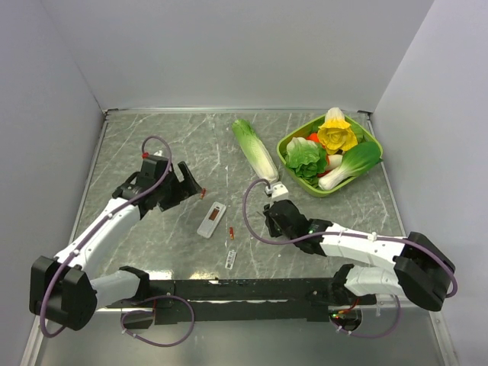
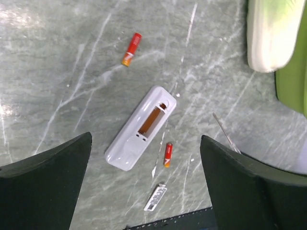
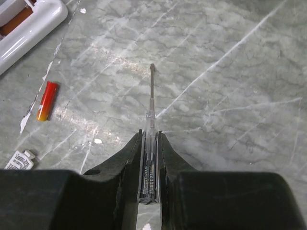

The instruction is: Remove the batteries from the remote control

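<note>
Right now the left arm reaches up from its base at the near left corner, elbow bent. Its left gripper (image 1: 191,187) hangs over the worktop (image 1: 152,137) just left of the remote control (image 2: 139,129), jaws spread wide and holding nothing. The right arm lies low across the near right side. The right gripper (image 3: 151,139) has its jaws pinching a slim clear-handled screwdriver (image 3: 151,96), whose tip points out over bare stone.

The remote control lies back up in the middle of the worktop, its recess open and showing an orange-brown floor. Both batteries are out on the stone: one (image 2: 131,49) lies apart from one end of the remote, the other (image 2: 167,154) just beside its long edge. A small whitish cover piece (image 2: 156,197) rests nearer the arm bases.

From above, the batteries are only red specks. The right wrist view cuts the remote off at its top left corner and the cover piece at its left edge. The left wrist view shows only the pale stem end of the cabbage (image 1: 255,150).

That cabbage and a green bowl (image 1: 299,178) of vegetables sit toward the far right, apart from the remote. Grey walls (image 1: 46,114) close the worktop on the left, far and right sides. Bare stone lies open between the remote and the far wall.
</note>
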Available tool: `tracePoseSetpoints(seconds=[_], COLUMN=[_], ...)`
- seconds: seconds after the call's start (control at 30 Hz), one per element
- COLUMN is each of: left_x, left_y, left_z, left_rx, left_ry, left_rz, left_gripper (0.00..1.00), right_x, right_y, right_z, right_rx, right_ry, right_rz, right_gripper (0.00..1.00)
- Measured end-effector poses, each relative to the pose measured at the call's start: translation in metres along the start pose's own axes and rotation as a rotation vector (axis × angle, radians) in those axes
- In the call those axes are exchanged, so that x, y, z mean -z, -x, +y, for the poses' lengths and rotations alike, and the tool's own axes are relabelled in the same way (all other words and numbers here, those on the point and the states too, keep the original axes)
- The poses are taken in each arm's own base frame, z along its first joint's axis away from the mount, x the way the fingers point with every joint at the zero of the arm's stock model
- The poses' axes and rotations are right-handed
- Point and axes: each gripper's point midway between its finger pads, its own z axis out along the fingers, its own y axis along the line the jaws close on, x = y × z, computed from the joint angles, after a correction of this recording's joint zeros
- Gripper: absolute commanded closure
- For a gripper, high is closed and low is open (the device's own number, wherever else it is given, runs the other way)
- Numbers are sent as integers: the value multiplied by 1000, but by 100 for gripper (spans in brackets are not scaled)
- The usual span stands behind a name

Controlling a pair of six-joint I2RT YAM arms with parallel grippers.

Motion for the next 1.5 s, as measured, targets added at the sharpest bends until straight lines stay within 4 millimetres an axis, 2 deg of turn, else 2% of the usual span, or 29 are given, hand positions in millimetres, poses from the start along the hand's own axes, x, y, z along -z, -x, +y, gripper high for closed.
tracePoseSetpoints(seconds=[0.23, 0.3, 0.4, 0.53, 0.67, 0.73, 0.77, 0.8, 0.87, 0.9, 1.07, 1.27, 1.37, 1.5], left_x=[8, 13, 30, 57, 72, 73, 73, 73, 71, 71, 65, 77, 88, 106], left_y=[-13, -17, -17, -6, 8, 11, 11, 11, 11, 11, 7, 8, 4, 0], left_z=[-15, -17, -17, -21, -21, -20, -20, -20, -19, -18, -14, -28, -36, -45], left_rx=[-76, -108, -152, -167, -164, -171, -172, -174, -177, -179, -190, -236, -267, -297], left_ry=[-155, -207, -308, -409, -430, -427, -425, -421, -414, -412, -374, -413, -468, -545], left_rz=[20, -3, -118, -300, -418, -434, -437, -439, -436, -435, -396, -367, -363, -383], left_gripper=[1, 0, 0, 1, 1, 1, 1, 1, 1, 1, 1, 1, 0, 1], right_x=[-2, -4, -7, -13, -14, -14, -13, -11, -4, 1, 34, 90, 111, 128], right_y=[-13, -19, -33, -48, -46, -46, -45, -43, -38, -32, 5, 52, 61, 68], right_z=[0, 0, 0, 0, 4, 5, 5, 6, 6, 6, 9, 8, 4, -1], right_rx=[-94, -114, -122, -125, -144, -144, -144, -145, -145, -143, -134, -198, -253, -316], right_ry=[4, 5, 10, -1, 9, 11, 14, 19, 29, 38, 104, 197, 217, 203], right_rz=[-15, -9, 22, 72, 62, 62, 60, 58, 42, 25, -95, -282, -317, -304], right_gripper=[77, 71, 66, 60, 55, 45, 25, 16, 2, 0, 0, 0, 0, 0])
